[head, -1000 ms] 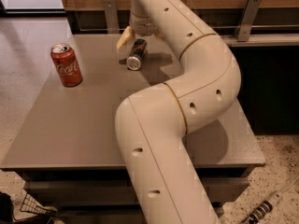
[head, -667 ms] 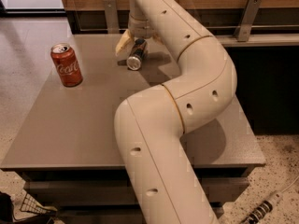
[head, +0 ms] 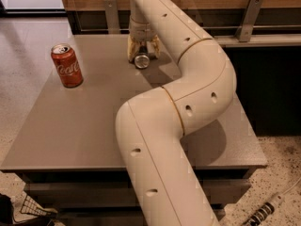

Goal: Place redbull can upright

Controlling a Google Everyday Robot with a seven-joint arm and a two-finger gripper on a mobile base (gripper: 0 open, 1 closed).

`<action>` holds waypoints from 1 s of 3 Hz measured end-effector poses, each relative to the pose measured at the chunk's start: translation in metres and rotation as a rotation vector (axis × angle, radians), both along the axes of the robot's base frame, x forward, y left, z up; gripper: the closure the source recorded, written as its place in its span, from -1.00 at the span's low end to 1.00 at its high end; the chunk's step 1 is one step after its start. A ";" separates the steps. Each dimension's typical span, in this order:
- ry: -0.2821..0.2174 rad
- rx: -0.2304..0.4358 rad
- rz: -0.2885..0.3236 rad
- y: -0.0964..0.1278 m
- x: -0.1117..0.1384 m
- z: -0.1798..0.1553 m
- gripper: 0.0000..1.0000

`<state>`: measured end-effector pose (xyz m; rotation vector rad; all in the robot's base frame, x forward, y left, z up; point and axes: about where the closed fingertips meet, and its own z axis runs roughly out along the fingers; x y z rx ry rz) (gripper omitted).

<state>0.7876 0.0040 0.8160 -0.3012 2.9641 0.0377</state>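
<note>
The redbull can (head: 141, 60) shows only its round silver end, which faces the camera. It lies tipped over near the far edge of the grey table (head: 94, 121). My gripper (head: 142, 52) points down over it, with one cream finger (head: 132, 49) on its left and the other on its right, closing on the can's body. The can's blue and silver side is hidden behind the end and the fingers. My arm sweeps from the bottom of the view across the table's right half to the gripper.
A red Coca-Cola can (head: 67, 65) stands upright on the table's left side. A wooden wall with metal brackets (head: 248, 17) runs behind the table. Speckled floor lies left and right, with a cable (head: 263, 212) at the bottom right.
The fingers have moved inward, so both fingers now flank the can where one showed at its left. The can's silver end has shifted slightly right. The Coca-Cola can has not moved.
</note>
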 end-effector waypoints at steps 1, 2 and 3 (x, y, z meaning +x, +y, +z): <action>-0.013 0.006 0.001 0.002 0.004 0.002 0.45; -0.013 0.006 0.001 0.002 0.004 0.003 0.90; -0.033 0.015 0.002 0.006 0.010 0.002 1.00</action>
